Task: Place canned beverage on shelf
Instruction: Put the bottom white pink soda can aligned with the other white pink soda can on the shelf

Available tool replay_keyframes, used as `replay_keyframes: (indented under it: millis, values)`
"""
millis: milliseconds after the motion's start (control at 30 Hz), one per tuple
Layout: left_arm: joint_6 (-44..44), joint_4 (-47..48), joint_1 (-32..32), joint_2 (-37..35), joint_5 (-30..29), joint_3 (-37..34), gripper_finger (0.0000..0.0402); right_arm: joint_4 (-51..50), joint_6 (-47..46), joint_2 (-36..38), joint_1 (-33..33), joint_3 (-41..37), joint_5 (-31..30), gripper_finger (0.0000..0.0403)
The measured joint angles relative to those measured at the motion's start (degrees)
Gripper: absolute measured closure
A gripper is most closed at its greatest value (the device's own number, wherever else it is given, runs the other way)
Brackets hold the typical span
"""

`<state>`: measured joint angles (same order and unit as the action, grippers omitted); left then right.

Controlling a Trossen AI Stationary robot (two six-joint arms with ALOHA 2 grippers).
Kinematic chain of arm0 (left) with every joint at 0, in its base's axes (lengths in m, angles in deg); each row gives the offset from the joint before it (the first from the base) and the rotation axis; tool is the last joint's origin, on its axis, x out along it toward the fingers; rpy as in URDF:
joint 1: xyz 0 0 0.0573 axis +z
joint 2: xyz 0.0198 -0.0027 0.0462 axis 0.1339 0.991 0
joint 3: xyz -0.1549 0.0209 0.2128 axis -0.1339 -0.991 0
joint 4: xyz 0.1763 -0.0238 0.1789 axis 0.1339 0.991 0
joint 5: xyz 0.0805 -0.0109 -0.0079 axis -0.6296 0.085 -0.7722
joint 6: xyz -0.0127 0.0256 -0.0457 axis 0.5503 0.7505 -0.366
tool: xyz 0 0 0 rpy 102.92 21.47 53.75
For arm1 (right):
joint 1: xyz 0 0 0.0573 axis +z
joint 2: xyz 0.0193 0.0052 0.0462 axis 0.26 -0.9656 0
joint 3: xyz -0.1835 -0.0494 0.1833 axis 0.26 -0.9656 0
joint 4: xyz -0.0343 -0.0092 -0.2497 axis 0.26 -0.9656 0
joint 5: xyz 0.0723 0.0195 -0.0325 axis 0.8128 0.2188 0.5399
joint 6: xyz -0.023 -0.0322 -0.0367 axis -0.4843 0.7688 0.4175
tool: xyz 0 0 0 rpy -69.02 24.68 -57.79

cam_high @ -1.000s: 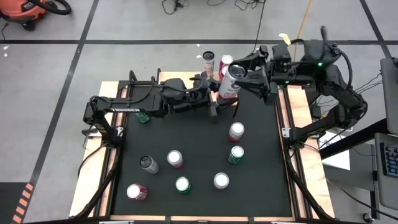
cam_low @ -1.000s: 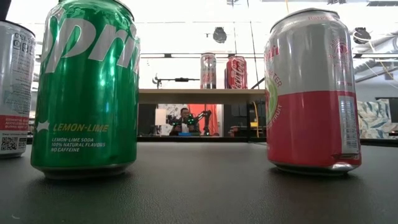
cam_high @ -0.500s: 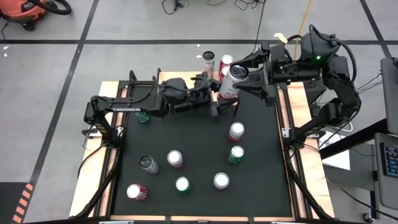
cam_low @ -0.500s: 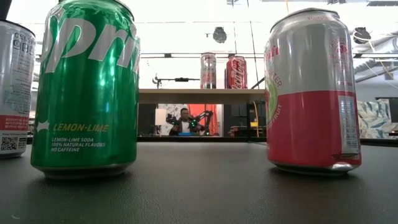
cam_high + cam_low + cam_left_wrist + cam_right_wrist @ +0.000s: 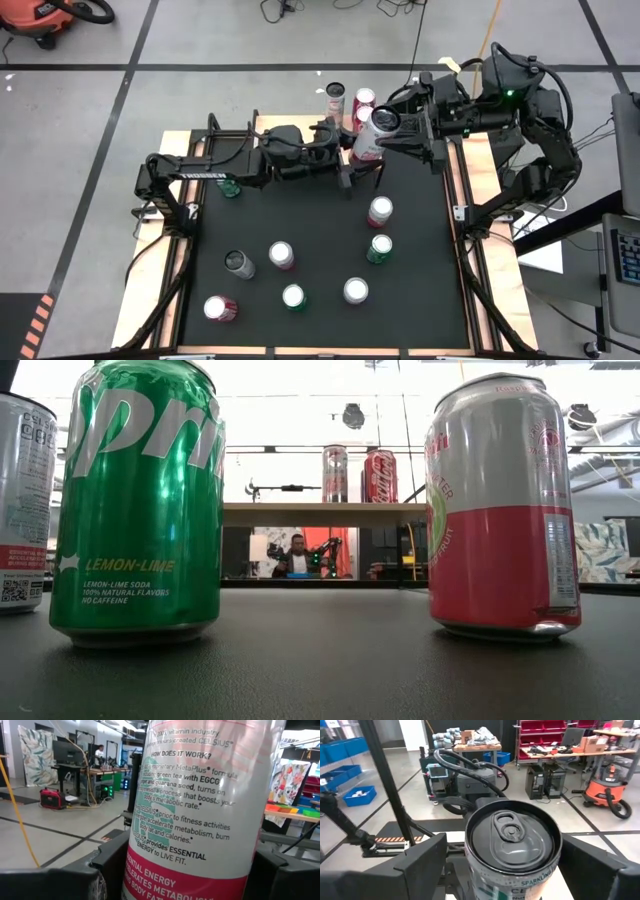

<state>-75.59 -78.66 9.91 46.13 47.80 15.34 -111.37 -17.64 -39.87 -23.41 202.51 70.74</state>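
On the black-topped desk (image 5: 320, 260) eight cans wait. The light wooden, black-legged shelf (image 5: 320, 514) already bears three. The left (image 5: 352, 165) claw alone pinches one tall white-and-pink can (image 5: 372, 135) just beside the shelf, unplaced.

high: straight down | low: tabletop, level | wrists: close on one tall can (image 5: 195, 815)
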Motion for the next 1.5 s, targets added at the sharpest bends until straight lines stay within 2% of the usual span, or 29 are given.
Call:
replay_keyframes:
  millis: [533,967,1100,1367,1500]
  values:
    - [-0.20,1.11,-0.05,0.07,0.09,-0.04,0.0126,-1.31,0.50,-1.44,0.00,0.02,0.22,0.0144]
    - [-0.47,2.18,-0.05,0.09,0.07,-0.04,0.0122,-1.75,1.79,-1.73,0.00,0.02,0.27,0.0153]
    - [-0.64,2.78,-0.44,0.09,-0.72,-0.04,0.0096,-2.45,2.20,-1.85,0.02,-0.06,0.15,0.0154]
    - [-0.89,2.79,-0.79,0.07,-2.21,0.04,0.0014,-2.93,2.83,-1.86,-0.57,-0.13,0.13,0.0154]
    - [-1.14,5.62,-0.79,-0.62,-2.54,0.04,0.0003,-3.20,2.83,-1.86,-1.35,-0.13,0.08,0.0154]
